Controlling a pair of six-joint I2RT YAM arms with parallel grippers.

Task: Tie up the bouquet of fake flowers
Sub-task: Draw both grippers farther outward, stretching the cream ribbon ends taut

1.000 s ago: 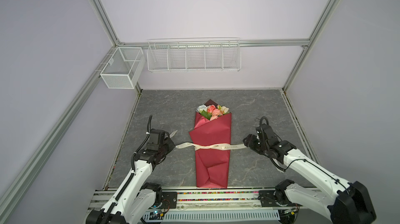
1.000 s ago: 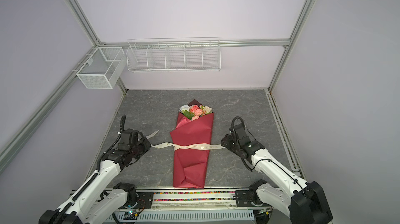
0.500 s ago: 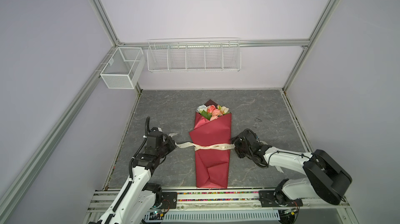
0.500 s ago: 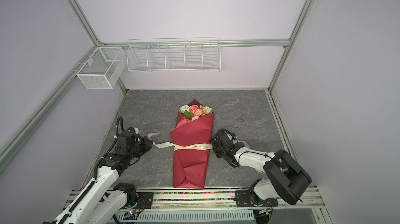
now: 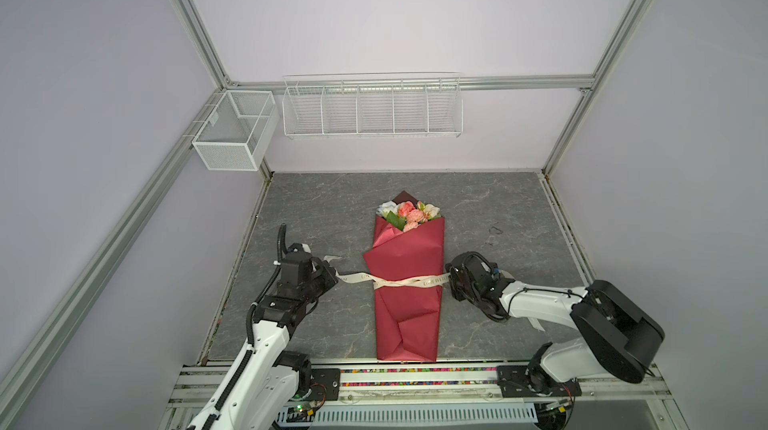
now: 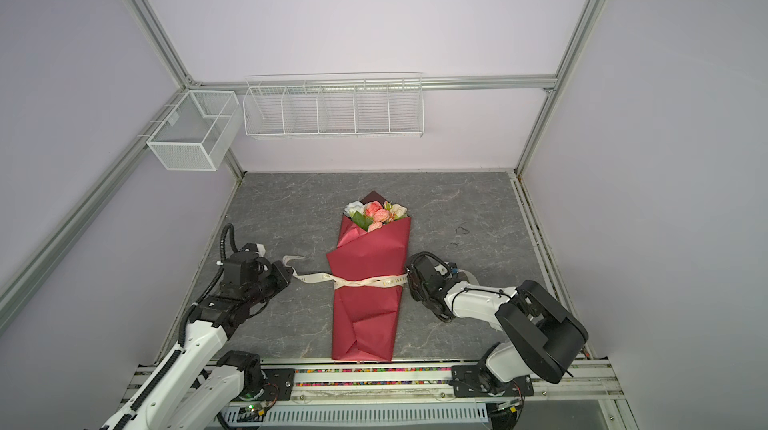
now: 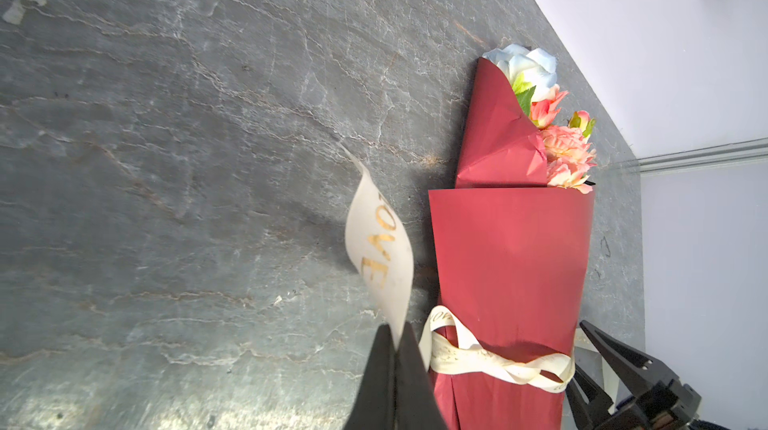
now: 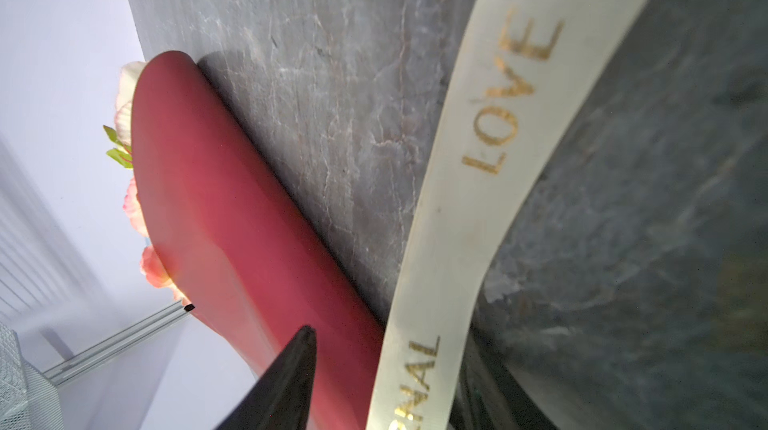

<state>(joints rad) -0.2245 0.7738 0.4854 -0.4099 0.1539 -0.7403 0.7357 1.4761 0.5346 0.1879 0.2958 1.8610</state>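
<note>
Nearest the camera head, the aluminium rail (image 5: 415,382) carries both arm bases. Just beyond it lies the grey stone-patterned tabletop (image 5: 316,208). The bouquet of fake flowers (image 5: 405,249) lies flat in the middle of it, its folded foot close to the rail and its blooms pointing toward the back wall. It is wrapped in dark-red paper. A cream ribbon (image 5: 415,282) with gold lettering crosses the wrap about halfway up, with a twist on top of the paper (whether that is a real knot I cannot tell).

The left gripper (image 5: 334,276) sits low on the left of the bouquet, its jaws pressed together on the ribbon's left stretch. In the left wrist view the loose tail curls up past the closed fingertips, showing "LOVE". The right gripper (image 5: 451,280) is just beside the wrap's right edge. Its jaws stand apart, and in the right wrist view the ribbon's right stretch runs through the gap between them.

Farther on, pink, peach, cream and pale blue blooms with green leaves peep out of the paper's open top. A white wire rack (image 5: 372,110) hangs on the back wall, and a white mesh box (image 5: 232,133) hangs at the left corner.
</note>
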